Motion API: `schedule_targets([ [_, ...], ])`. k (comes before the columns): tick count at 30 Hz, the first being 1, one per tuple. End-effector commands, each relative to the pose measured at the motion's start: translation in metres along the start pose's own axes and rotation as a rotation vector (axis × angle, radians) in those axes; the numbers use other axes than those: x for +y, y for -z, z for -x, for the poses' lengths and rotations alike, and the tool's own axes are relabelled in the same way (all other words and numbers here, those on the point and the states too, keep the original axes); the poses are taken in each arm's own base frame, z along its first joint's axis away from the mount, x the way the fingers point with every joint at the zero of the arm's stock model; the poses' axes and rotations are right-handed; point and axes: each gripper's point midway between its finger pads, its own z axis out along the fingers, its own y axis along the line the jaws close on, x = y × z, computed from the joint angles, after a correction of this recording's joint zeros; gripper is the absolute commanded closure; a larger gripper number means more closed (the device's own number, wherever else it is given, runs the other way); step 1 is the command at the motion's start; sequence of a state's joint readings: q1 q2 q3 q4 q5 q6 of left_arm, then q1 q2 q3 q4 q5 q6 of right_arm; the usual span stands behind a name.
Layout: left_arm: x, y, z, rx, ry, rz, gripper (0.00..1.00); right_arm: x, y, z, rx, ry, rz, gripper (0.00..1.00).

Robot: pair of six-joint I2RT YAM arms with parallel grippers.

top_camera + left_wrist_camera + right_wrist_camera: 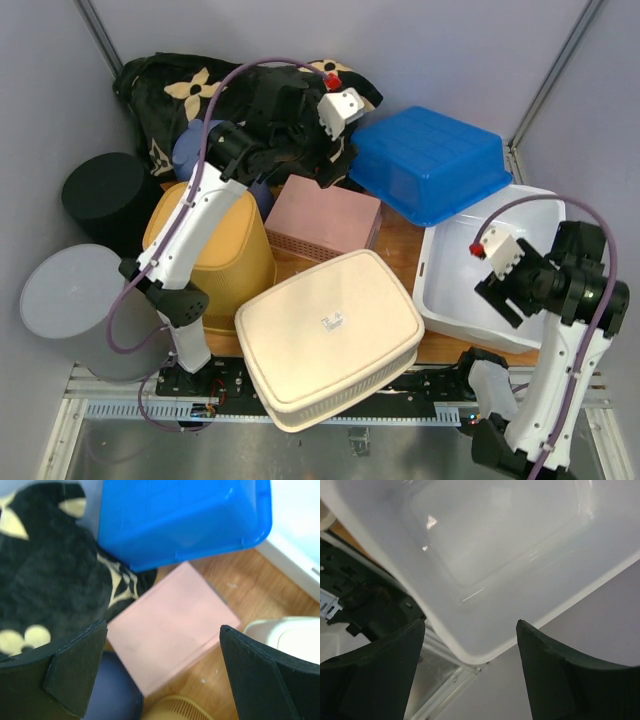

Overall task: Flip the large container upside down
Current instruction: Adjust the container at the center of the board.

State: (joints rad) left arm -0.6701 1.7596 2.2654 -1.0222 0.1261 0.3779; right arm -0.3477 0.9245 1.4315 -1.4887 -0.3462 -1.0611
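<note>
Closest under the top camera: cream basket (330,335), bottom up with a small sticker on its base, at the near table edge between the two arm bases. To its right, white tub (455,285), open side up, touching or just beside the basket's right edge. Right gripper (503,300) over the tub's near right part, fingers apart, nothing between them. Left gripper (330,172) reached far across, above the far edge of a pink box (325,215); cannot tell its opening from up here. Behind the box, a blue tub (430,160), bottom up and tilted. Left of the basket, a yellow basket (215,240), a grey bin (65,300) and a black cylinder (105,190).

From the left wrist: left gripper (162,626) spread wide, both fingers (75,670) clear of everything, holding nothing. Below the gap, the pink box (170,645) on the wooden table (250,590). Beyond it, the blue tub (185,520), and a black cloth (50,580) with cream flowers at left. Corner of the cream basket (290,640) at the right edge.

From the right wrist: right gripper (470,624) wide open, fingers (380,675) empty. Between and beyond them, the white tub (495,540), its bare inside facing the camera, one rounded corner in the gap between the fingers. Cannot tell whether either finger touches the rim.
</note>
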Motion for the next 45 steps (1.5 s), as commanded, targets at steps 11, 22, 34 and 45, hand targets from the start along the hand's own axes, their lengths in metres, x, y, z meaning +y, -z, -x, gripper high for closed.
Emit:
schedule_targets([
  [11,-0.101,-0.141,-0.019,0.083,-0.023,-0.291,0.01,0.098,-0.028,-0.034,0.052,0.02,0.292,0.22],
  [22,-0.171,-0.169,-0.057,0.199,-0.124,-0.377,0.01,0.147,-0.053,-0.025,0.048,0.032,0.655,0.24],
  [34,-0.151,-0.224,-0.095,0.261,-0.178,-0.114,0.01,0.136,-0.082,-0.043,0.071,0.111,0.538,0.36],
  [45,-0.155,-0.27,-0.111,0.23,-0.206,-0.001,0.01,0.118,-0.091,-0.042,0.072,0.103,0.427,0.93],
])
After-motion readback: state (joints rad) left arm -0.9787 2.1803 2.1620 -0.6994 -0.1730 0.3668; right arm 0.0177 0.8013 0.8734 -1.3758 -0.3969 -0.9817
